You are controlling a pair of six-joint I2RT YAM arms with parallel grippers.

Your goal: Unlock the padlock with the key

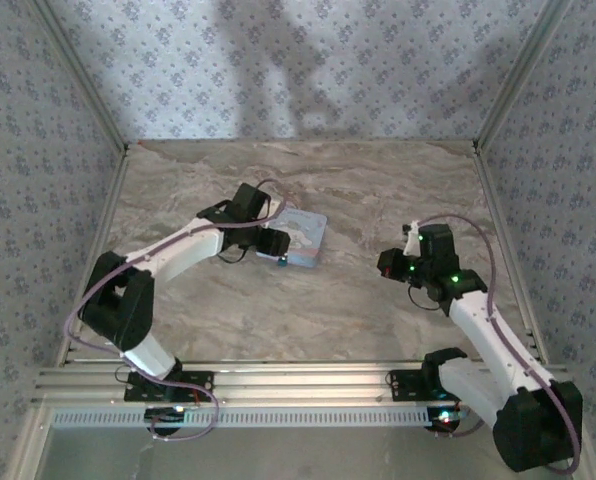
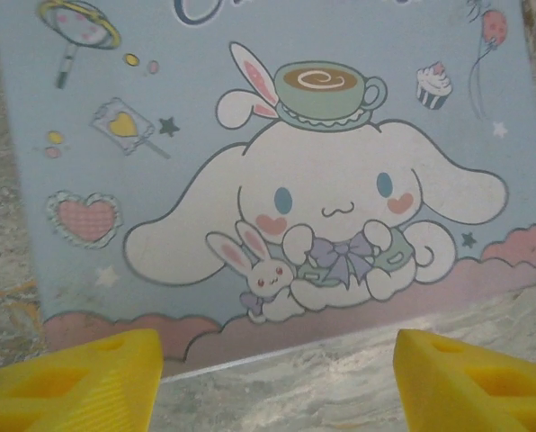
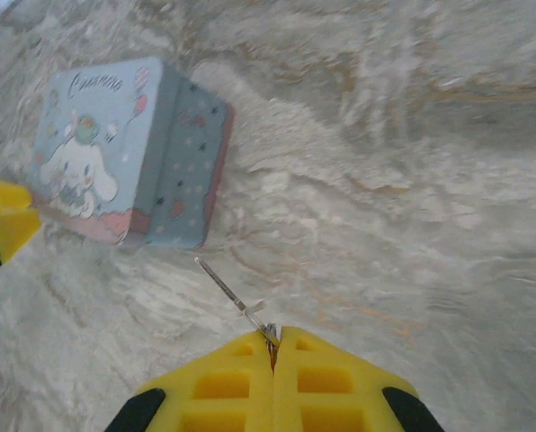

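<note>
The padlock (image 1: 281, 262) appears from overhead as a tiny teal-blue speck at the near edge of a pale blue tin (image 1: 304, 235), just beside the left gripper (image 1: 271, 246); it is too small to make out a shackle or keyhole. The key (image 3: 227, 292) is a thin metallic sliver pinched by its near end between the closed yellow fingers of the right gripper (image 3: 272, 346). Its shaft slants out over the marbled table (image 3: 385, 180) towards the tin (image 3: 115, 144) without touching it, and its teeth cannot be made out. From overhead the right gripper (image 1: 390, 265) sits well to the right of the tin. The tin's lid (image 2: 340, 180) carries a cartoon print of a white long-eared puppy with a teacup on its head, a small rabbit, hearts, stars and a cupcake. The looping word above the print begins with a C; it is too small to read in the right wrist view and cut off by the frame edge in the left wrist view. The left gripper (image 2: 277, 382) stands wide with nothing between its yellow fingertips (image 2: 79, 378), right at the tin's lower edge.
</note>
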